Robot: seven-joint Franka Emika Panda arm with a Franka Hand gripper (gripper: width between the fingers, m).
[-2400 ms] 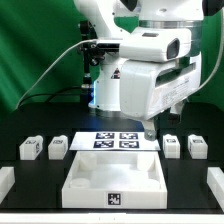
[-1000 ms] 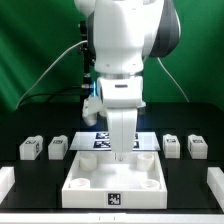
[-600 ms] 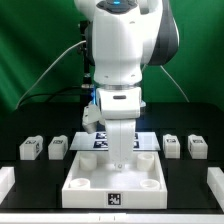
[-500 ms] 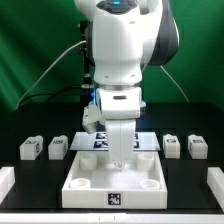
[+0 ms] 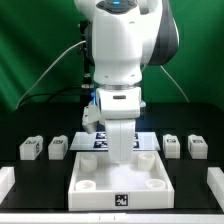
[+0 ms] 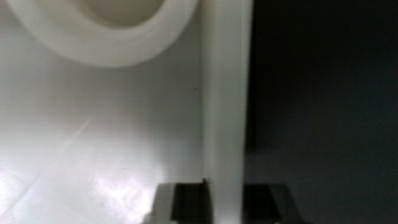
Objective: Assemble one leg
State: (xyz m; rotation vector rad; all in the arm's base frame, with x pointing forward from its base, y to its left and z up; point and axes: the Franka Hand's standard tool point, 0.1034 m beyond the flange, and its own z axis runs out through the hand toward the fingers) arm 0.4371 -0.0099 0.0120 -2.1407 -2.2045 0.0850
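Exterior view first: the arm stands over the middle of the black surface (image 5: 40, 175) with its tool (image 5: 122, 155) down at the far rim of the white tray (image 5: 100, 200), whose corner sockets (image 5: 87, 185) all look bare. The legs lie loose in a row to either side of the tray, apart from it: a first leg (image 5: 28, 148) and a second leg (image 5: 58, 147) on the exterior view's left, a third leg (image 5: 171, 145) and a fourth leg (image 5: 196, 146) on its right. Each rests on the surface and the tool touches none of them. The marker board (image 5: 147, 141) lies behind the tray, partly hidden by the arm. Wrist view: the tray's upright rim (image 6: 222, 100) runs between the two dark fingertips (image 6: 178, 200), which sit against it on both sides with no gap that I can make out, so the tool looks clenched on the tray. One round socket (image 6: 116, 25) shows inside, with nothing in it, and no leg appears here. By my reading the task has barely begun. The step in hand is positioning the tray, and nearly everything is left: letting go of the rim, fetching one leg, carrying it to a socket and seating it.
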